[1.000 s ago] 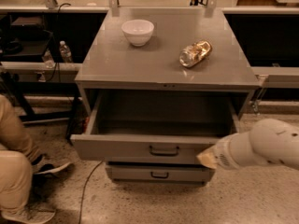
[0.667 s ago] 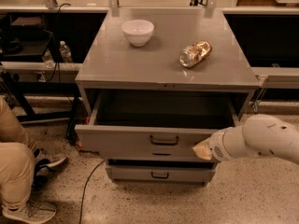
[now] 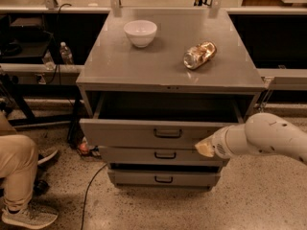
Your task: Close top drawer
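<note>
The top drawer (image 3: pixel 139 133) is a wide grey metal drawer with a flat front and a small black handle (image 3: pixel 168 133) at centre. It stands partly open, pulled out a short way from the grey cabinet (image 3: pixel 163 61). My gripper (image 3: pixel 205 148) is at the end of the white arm (image 3: pixel 268 138) that comes in from the right. Its tip rests against the right part of the drawer's front panel.
A white bowl (image 3: pixel 140 32) and a shiny crushed can (image 3: pixel 199 54) lie on the cabinet top. Two shorter grey drawers (image 3: pixel 163 166) sit below the top one. A person's leg and shoe (image 3: pixel 21 186) are at the lower left. A cable (image 3: pixel 93 186) runs across the floor.
The top drawer has slid inward toward the cabinet, and my gripper has moved with it, pressing on its front. The person's leg at the left has shifted.
</note>
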